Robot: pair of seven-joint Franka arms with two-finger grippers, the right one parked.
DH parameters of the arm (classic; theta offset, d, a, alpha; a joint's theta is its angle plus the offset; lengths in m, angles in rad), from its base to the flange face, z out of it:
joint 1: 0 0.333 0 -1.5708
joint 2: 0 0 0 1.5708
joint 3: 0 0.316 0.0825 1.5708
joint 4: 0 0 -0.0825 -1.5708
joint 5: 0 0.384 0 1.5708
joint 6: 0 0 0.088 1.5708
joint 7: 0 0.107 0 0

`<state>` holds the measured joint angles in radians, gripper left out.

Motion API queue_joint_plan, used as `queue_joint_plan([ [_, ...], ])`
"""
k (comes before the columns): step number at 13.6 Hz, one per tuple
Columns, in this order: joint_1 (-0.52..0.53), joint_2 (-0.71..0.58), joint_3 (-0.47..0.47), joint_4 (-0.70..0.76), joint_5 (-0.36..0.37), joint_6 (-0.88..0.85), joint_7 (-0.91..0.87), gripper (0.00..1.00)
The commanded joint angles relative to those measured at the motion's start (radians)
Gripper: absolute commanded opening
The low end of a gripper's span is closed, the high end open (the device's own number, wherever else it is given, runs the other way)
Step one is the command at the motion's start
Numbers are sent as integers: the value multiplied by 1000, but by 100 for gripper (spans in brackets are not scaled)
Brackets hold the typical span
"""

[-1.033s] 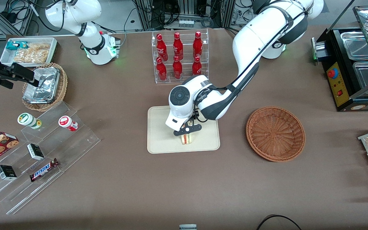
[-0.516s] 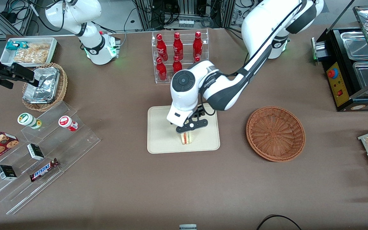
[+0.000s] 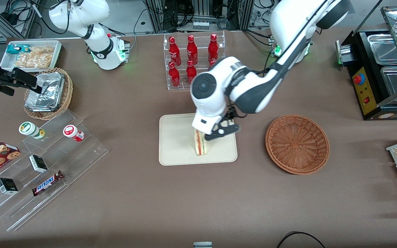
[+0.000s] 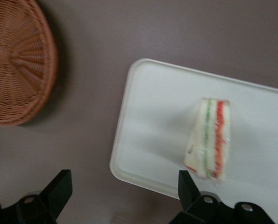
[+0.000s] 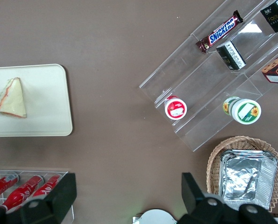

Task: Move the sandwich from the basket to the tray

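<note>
The sandwich (image 3: 200,143) stands on its edge on the tray (image 3: 174,144), about in the middle. Its red, green and white stripes show along the cut side (image 4: 212,140). Nothing is touching it. The tray lies flat on the brown counter (image 3: 191,203).

The gripper (image 3: 223,131) hangs above the tray, just beside the top of the sandwich and a bit farther from the front camera. Its jaws are wide open and hold nothing. The two black fingers (image 4: 58,189) are spread well apart, and the sandwich sits free on the tray (image 4: 153,121) below them.

The basket (image 3: 297,143) sits on the counter toward the working arm's end, apart from the tray. It is round and reddish-brown, and there is nothing in it (image 4: 18,60).

Farther from the front camera than the tray stands a clear rack of red bottles (image 3: 193,58). The white arm partly hides the rack.
</note>
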<state>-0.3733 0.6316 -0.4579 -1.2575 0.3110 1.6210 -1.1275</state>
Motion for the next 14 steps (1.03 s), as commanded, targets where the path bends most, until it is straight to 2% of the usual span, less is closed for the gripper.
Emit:
queue_joint_plan([
  [1, 112, -107, -4, -100, -38, -21, 108, 100],
  [6, 279, -220, -5, -155, -44, -130, 365, 100],
  [8, 338, -280, -5, -212, -84, -141, 454, 100],
  [10, 398, -326, -5, -256, -87, -141, 527, 100],
  [13, 467, -417, 17, -296, -177, -174, 697, 100],
  [14, 461, -447, 74, -307, -203, -184, 745, 100],
])
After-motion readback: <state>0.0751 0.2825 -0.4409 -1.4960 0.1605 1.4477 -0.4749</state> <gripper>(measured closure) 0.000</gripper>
